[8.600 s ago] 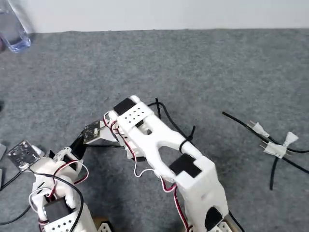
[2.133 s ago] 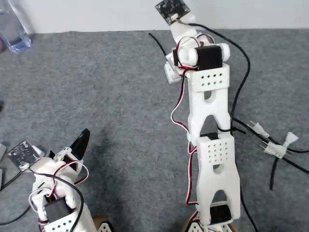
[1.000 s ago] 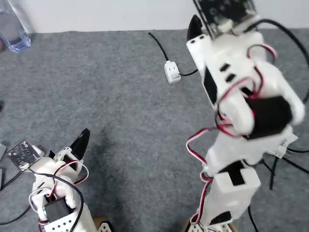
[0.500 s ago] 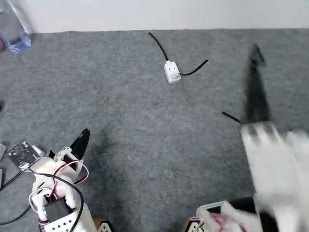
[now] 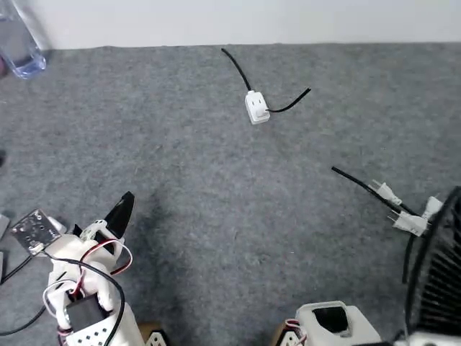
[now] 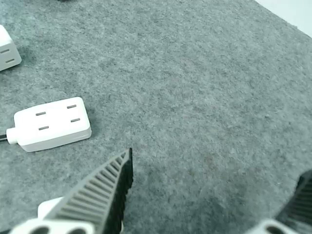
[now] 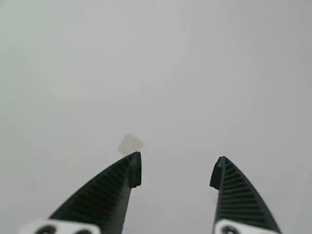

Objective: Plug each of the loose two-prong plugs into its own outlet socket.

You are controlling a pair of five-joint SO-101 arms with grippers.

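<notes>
Two-prong plugs (image 5: 408,224) on grey mat (image 5: 180,180), outlet socket (image 5: 256,107) well apart, bottle (image 5: 20,47) at corner

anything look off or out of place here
The right gripper, open, points at a blank pale surface rather than down at the grey mat, where the three plugs lie unplugged among crossed black cords. Nothing looks spilled or broken.

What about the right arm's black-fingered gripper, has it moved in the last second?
Yes. The right gripper rose high above the mat and turned away from it.
</notes>
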